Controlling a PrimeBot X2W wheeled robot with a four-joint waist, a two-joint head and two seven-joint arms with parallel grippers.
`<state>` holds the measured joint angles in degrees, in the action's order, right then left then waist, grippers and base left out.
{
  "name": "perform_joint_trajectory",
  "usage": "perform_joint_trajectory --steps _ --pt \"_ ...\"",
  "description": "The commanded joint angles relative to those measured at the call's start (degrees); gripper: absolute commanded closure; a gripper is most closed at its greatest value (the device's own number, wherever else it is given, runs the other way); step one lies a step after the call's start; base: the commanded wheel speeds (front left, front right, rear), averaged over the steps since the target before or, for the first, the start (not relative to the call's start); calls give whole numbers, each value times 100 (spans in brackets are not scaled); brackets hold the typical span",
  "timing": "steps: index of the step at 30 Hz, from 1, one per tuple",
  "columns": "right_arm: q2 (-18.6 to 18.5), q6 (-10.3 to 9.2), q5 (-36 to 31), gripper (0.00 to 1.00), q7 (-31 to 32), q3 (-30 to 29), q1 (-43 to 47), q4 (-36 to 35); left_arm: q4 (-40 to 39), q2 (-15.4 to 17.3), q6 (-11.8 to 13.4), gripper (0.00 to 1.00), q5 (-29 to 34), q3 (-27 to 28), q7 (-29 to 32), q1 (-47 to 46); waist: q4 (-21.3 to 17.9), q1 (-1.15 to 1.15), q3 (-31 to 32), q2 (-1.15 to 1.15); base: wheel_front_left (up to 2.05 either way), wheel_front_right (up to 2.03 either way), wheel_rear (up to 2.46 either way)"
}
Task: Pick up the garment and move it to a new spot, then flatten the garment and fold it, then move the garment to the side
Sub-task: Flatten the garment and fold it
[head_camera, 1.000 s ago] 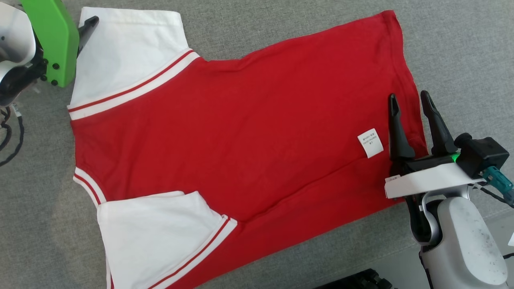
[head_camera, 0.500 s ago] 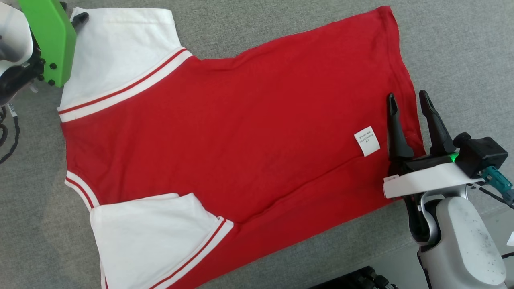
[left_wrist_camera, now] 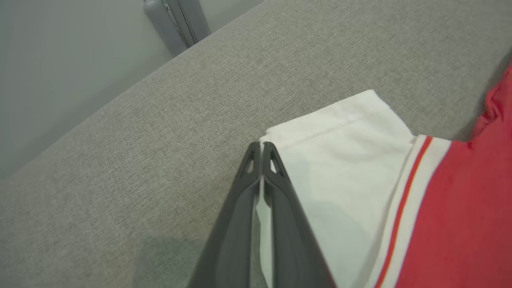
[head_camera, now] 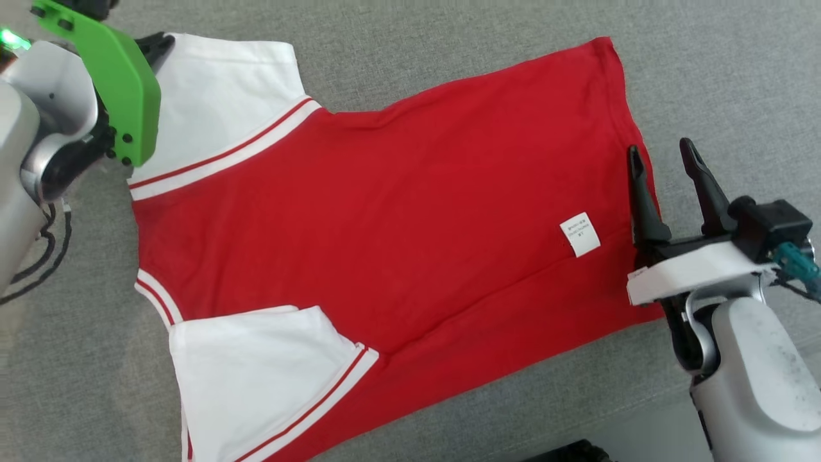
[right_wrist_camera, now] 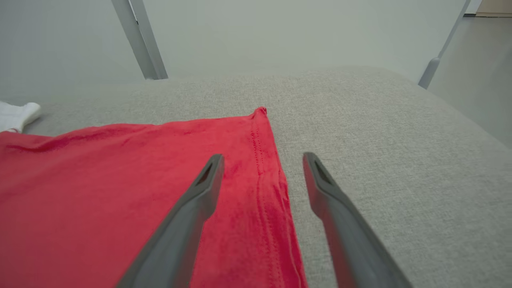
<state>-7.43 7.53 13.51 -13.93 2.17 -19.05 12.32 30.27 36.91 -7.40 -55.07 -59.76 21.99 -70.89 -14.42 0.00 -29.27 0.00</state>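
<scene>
The garment [head_camera: 385, 212] is a red shirt with white sleeves, spread flat on a grey fabric surface [head_camera: 449, 38]. My left gripper [head_camera: 160, 43] sits at the far corner of the upper white sleeve [head_camera: 218, 96]. In the left wrist view, the left gripper [left_wrist_camera: 262, 146] is shut on the edge of the white sleeve [left_wrist_camera: 340, 160], with cloth pinched between its fingers. My right gripper [head_camera: 659, 149] stands open over the red hem at the right. In the right wrist view, the right gripper [right_wrist_camera: 263, 158] straddles the hem edge [right_wrist_camera: 260, 168]. A white label [head_camera: 580, 234] lies near it.
The second white sleeve [head_camera: 256, 372] lies folded at the lower left. A black cable [head_camera: 38, 256] hangs at the left. The surface's near edge [head_camera: 616, 410] runs past my right arm. Grey metal posts [right_wrist_camera: 140, 40] stand beyond the far edge.
My left gripper has closed on the corner of the upper white sleeve. The head view has shifted. The right gripper stays open, and now the hem edge lies between its fingers.
</scene>
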Motion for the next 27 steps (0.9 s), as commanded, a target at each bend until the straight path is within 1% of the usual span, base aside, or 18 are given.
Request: perform_joint_trajectory --steps 1,2,4,8,11,14,18,20,27 --pt "-77 -9 65 0 241 3 -186 133 -3 -4 -13 100 -81 -40 -82 128 146 0 395 0 0 0 0" --pt "-136 -10 87 0 486 48 -282 253 -12 -2 -13 100 -109 -63 -143 174 160 0 481 0 0 0 0" --pt "-248 -10 179 0 1204 115 -599 470 -71 44 -13 100 -168 -104 -272 301 177 0 659 0 0 0 0" --pt "-453 -11 186 0 2455 111 -1179 729 -254 92 -13 100 -364 -117 -453 529 260 0 861 0 0 0 0" --pt "-532 -9 59 0 3176 29 -1586 901 -380 155 -13 100 -404 -145 -516 634 338 0 893 0 0 0 0" --pt "-529 -9 -5 0 3917 -45 -1943 1129 -526 172 -13 100 -428 -173 -549 696 434 0 866 0 0 0 0" --pt "-536 -9 14 0 4463 -157 -2342 1400 -662 204 -2 100 -429 -122 -619 666 549 0 769 0 0 0 0" --pt "-533 -9 -17 0 4614 -241 -2501 1551 -728 207 0 100 -419 -104 -658 637 611 0 711 0 0 0 0" --pt "-468 -9 108 0 4870 -542 -2903 2073 -917 211 3 100 -357 -104 -724 563 802 0 555 0 0 0 0"
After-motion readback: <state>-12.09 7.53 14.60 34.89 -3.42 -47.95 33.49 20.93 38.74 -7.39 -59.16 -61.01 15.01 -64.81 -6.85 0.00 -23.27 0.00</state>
